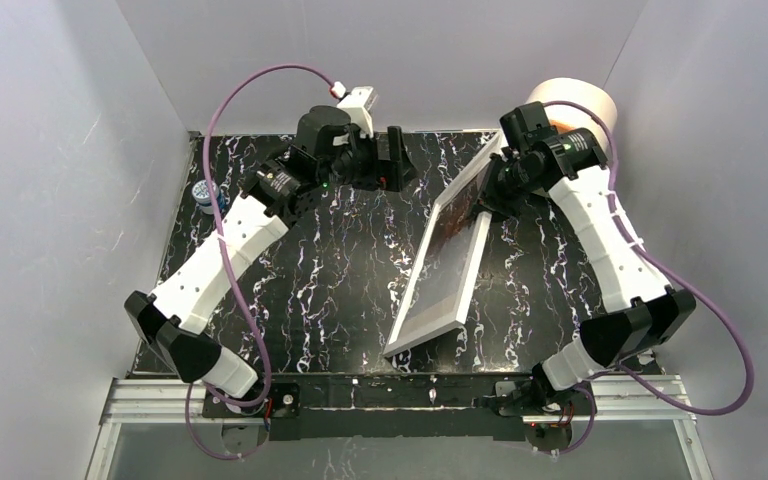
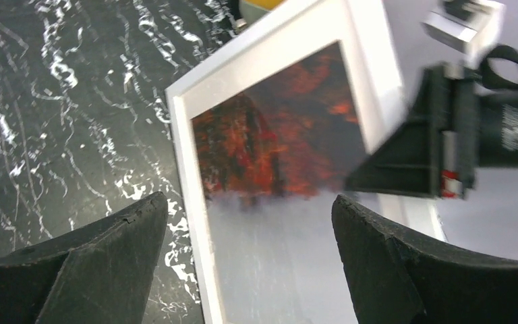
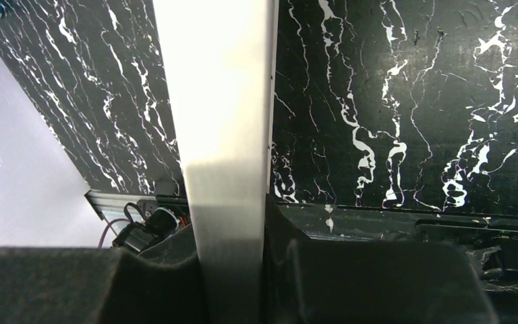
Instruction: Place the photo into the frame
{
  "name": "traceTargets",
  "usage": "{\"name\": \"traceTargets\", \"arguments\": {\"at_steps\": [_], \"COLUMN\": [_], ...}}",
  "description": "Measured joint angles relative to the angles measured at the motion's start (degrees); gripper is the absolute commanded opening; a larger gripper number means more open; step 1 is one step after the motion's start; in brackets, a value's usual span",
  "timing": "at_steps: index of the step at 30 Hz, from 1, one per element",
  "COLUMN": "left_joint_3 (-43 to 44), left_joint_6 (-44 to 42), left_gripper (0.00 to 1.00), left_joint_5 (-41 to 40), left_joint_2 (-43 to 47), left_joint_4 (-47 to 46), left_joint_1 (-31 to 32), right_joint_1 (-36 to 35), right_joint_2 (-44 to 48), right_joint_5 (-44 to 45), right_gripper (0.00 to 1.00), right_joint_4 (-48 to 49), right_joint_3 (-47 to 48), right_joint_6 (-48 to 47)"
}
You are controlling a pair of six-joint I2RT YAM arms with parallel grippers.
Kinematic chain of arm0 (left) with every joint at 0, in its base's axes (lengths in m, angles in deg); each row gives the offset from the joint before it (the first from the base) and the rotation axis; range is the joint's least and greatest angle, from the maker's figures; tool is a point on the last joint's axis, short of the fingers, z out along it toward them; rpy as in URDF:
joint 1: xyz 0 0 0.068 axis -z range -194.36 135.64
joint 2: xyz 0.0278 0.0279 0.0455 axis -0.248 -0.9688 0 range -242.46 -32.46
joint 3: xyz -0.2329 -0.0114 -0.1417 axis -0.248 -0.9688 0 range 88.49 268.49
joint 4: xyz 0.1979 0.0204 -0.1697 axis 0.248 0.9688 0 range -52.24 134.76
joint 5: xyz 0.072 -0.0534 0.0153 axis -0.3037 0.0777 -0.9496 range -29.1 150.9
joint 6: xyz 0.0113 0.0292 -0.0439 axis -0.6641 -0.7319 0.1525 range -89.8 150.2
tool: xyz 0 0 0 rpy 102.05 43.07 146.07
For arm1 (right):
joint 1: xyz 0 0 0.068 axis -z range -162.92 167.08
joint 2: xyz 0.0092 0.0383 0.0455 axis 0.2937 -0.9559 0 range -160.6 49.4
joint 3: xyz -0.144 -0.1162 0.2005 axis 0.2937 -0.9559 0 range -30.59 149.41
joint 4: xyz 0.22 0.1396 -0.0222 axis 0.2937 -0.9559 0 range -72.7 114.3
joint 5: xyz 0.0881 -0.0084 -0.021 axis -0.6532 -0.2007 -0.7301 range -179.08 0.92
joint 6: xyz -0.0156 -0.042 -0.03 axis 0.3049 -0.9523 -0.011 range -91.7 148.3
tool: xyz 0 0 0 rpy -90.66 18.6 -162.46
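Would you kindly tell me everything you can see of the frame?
The frame is a large flat rectangle with a narrow white rim and a clear pane, the red-orange photo showing through it. It stands tilted, its near edge seemingly on the table, its right edge clamped by the right end effector.

- The frame [image 1: 438,275] has part of its right edge hidden behind the right tool [image 1: 482,190] in the top view.
- In the left wrist view the frame runs off the bottom edge, and the blurred right tool covers its right side.
- The photo [image 2: 270,142] fades into pale grey glare above that same bottom edge.
- The right wrist view shows only one white rim, cut off at the top.
- A drum [image 1: 580,100] sits half hidden behind the right arm [image 1: 600,230].
- A small blue-white thing [image 1: 203,192] at the table [image 1: 340,270] edge is too small to name.
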Motion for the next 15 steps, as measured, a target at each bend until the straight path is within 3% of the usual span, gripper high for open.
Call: {"name": "traceTargets", "arguments": {"at_steps": [7,10,15], "left_joint_3": [-4.66,-6.45,-8.41], "left_joint_6": [3.37,3.91,4.37], "left_gripper": [0.89,0.89,0.89], "left_joint_5": [1.81,2.27,2.91], "left_joint_2": [-1.4,-1.68,-1.73], "left_joint_4": [-0.13,-0.09,-0.09], "left_joint_1": [-5.07,-5.62,-6.14], "right_joint_1": [0.81,0.81,0.81], "right_joint_2": [4.5,4.87,4.9], "right_joint_5": [-0.63,-1.25,-1.2], "right_gripper": [0.5,0.53,0.44], "right_joint_4": [2.34,3.58,4.55], "right_joint_3": [-4.85,-4.87,-4.87], "right_joint_6": [0.42,0.42,1.22]}}
